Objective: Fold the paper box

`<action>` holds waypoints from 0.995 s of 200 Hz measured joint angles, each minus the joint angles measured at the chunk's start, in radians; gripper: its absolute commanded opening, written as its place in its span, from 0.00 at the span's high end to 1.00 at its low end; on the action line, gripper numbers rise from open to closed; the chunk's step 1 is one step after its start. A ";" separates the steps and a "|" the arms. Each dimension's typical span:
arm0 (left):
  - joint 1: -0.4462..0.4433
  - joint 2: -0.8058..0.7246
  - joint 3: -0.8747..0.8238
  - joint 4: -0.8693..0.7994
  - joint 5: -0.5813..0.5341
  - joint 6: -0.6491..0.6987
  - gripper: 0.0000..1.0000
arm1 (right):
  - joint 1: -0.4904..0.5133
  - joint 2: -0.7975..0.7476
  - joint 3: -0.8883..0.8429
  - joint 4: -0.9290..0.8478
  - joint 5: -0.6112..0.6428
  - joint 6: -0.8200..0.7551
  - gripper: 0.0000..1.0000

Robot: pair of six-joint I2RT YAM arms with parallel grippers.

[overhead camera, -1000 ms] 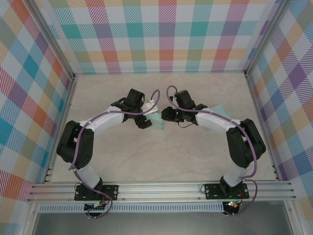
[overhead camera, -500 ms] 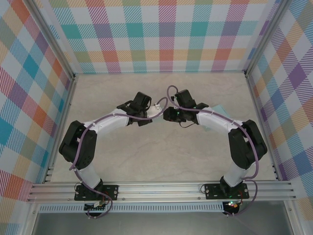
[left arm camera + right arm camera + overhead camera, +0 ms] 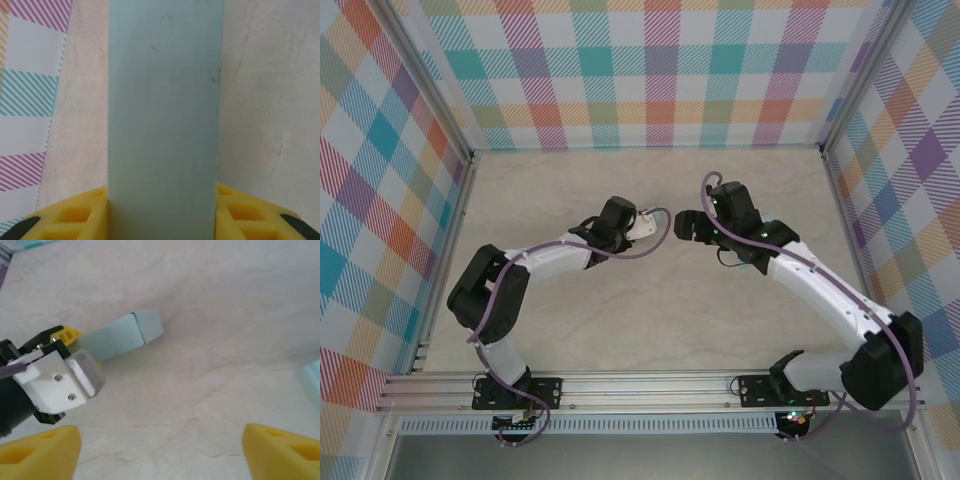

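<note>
The paper box (image 3: 165, 110) is a pale teal folded block that stands straight out from my left gripper (image 3: 162, 217). The gripper is shut on its near end, with a yellow finger (image 3: 75, 215) pressed against each side. In the right wrist view the same box (image 3: 120, 335) hangs low over the table, its closed far end pointing right. From above, my left gripper (image 3: 638, 226) is at mid-table with the box hidden under it. My right gripper (image 3: 160, 442) is open and empty, clear of the box, and in the top view it (image 3: 686, 224) stands just right of the left one.
The marbled beige table (image 3: 570, 190) is walled by plaid panels (image 3: 660, 80) on three sides. Another pale teal paper piece (image 3: 312, 377) lies at the right edge of the right wrist view. Purple cables (image 3: 655, 245) loop off both wrists.
My left gripper has shut on the box. My right gripper has let go of it, opened wide and drawn back to the right and farther from me.
</note>
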 measured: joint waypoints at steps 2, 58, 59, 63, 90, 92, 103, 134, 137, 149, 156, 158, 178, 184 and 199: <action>-0.003 0.005 0.000 0.007 -0.005 0.000 0.64 | 0.000 -0.006 -0.002 -0.003 0.005 -0.001 0.03; -0.060 0.130 0.048 0.101 -0.080 -0.012 0.11 | 0.000 -0.205 -0.130 -0.056 0.172 -0.037 0.00; -0.061 0.132 0.048 0.100 -0.082 -0.018 0.09 | 0.000 -0.207 -0.132 -0.056 0.172 -0.037 0.00; -0.065 0.135 0.048 0.096 -0.080 -0.019 0.01 | 0.000 -0.219 -0.141 -0.056 0.180 -0.039 0.00; -0.085 0.134 0.048 0.040 -0.048 -0.056 0.00 | 0.000 -0.272 -0.177 -0.057 0.221 -0.064 0.00; -0.087 0.134 0.048 0.035 -0.043 -0.058 0.00 | 0.000 -0.275 -0.179 -0.056 0.224 -0.066 0.00; -0.092 0.119 0.044 0.006 -0.024 -0.071 0.00 | 0.000 -0.287 -0.191 -0.053 0.240 -0.077 0.00; -0.098 -0.012 0.002 -0.072 0.036 -0.131 0.00 | 0.000 -0.336 -0.258 0.000 0.283 -0.123 0.00; -0.099 -0.032 -0.004 -0.080 0.040 -0.137 0.00 | 0.000 -0.343 -0.268 0.008 0.287 -0.129 0.00; -0.100 -0.113 -0.034 -0.089 0.062 -0.167 0.00 | 0.000 -0.368 -0.305 0.038 0.301 -0.153 0.00; -0.100 -0.168 -0.058 -0.091 0.074 -0.189 0.00 | 0.000 -0.382 -0.328 0.058 0.309 -0.172 0.00; -0.101 -0.187 -0.066 -0.091 0.077 -0.195 0.00 | 0.000 -0.386 -0.335 0.066 0.313 -0.178 0.00; -0.103 -0.357 -0.158 -0.078 0.093 -0.257 0.00 | 0.000 -0.418 -0.395 0.127 0.335 -0.228 0.00; -0.104 -0.410 -0.190 -0.074 0.092 -0.276 0.00 | 0.000 -0.426 -0.411 0.143 0.341 -0.243 0.00; -0.104 -0.529 -0.268 -0.051 0.070 -0.323 0.00 | 0.000 -0.440 -0.448 0.187 0.351 -0.279 0.00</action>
